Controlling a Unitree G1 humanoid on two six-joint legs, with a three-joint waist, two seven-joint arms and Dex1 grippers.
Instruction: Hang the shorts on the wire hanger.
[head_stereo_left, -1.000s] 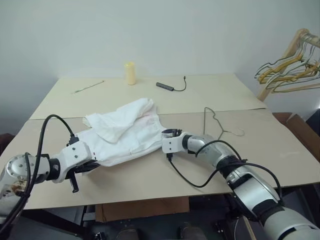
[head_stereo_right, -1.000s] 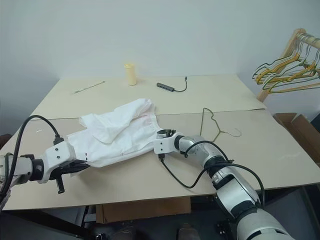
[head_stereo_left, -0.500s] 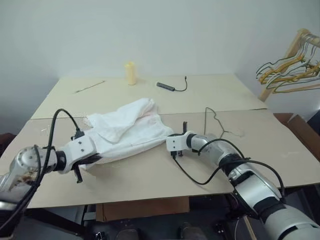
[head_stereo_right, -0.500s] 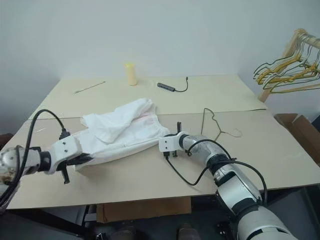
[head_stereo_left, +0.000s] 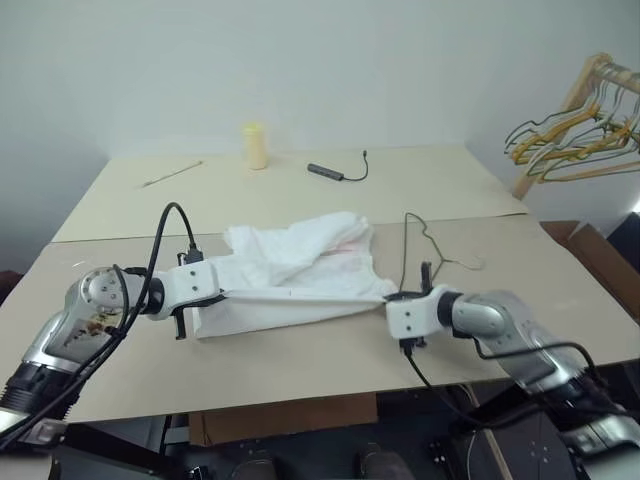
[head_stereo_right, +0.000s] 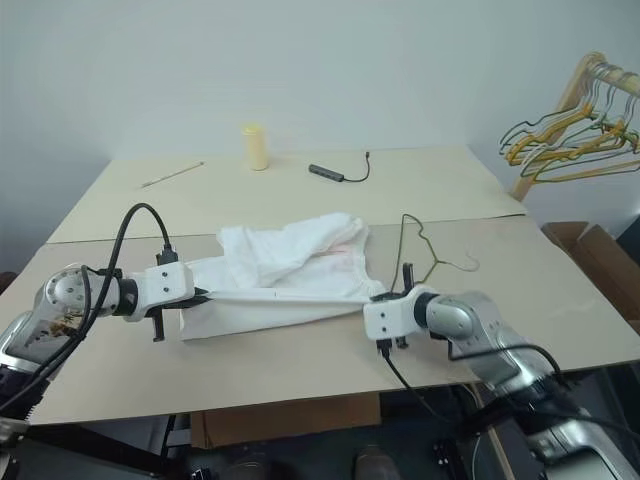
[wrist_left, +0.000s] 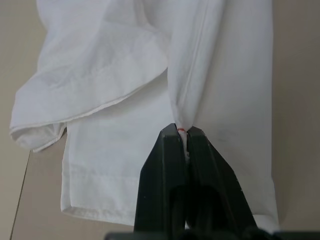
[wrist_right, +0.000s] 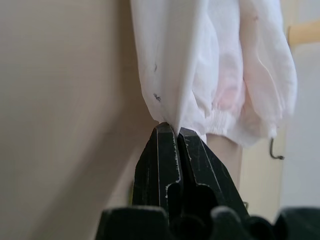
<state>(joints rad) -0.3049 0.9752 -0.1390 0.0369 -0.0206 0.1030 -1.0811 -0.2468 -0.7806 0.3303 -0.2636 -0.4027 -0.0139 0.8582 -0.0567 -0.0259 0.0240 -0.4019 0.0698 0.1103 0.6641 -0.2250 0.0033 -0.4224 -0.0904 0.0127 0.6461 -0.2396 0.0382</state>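
Note:
The white shorts (head_stereo_left: 300, 258) lie crumpled on the tan table (head_stereo_left: 300, 360). Their near edge is pulled into a taut band between my two grippers. My left gripper (head_stereo_left: 213, 296) is shut on the left end of that edge, and the cloth is pinched between its black fingertips (wrist_left: 172, 137). At the other end, my right gripper (head_stereo_left: 393, 297) is shut on a corner of the shorts, where small dark marks (wrist_right: 157, 97) show on the cloth. The thin wire hanger (head_stereo_left: 443, 261) lies flat on the table just behind and right of the right gripper, touching neither gripper.
A yellow cylinder (head_stereo_left: 256, 146), a dark adapter with a cable (head_stereo_left: 327, 173) and a thin stick (head_stereo_left: 172, 173) lie at the back of the table. A wooden rack with yellow and olive hangers (head_stereo_left: 570, 140) stands at the far right, above a cardboard box (head_stereo_left: 595, 255).
My right gripper shut on the shorts' corner and pulled back toward the near right, dragging the shorts rightward and stretching the edge. My left gripper moved forward and inward, still holding the cloth.

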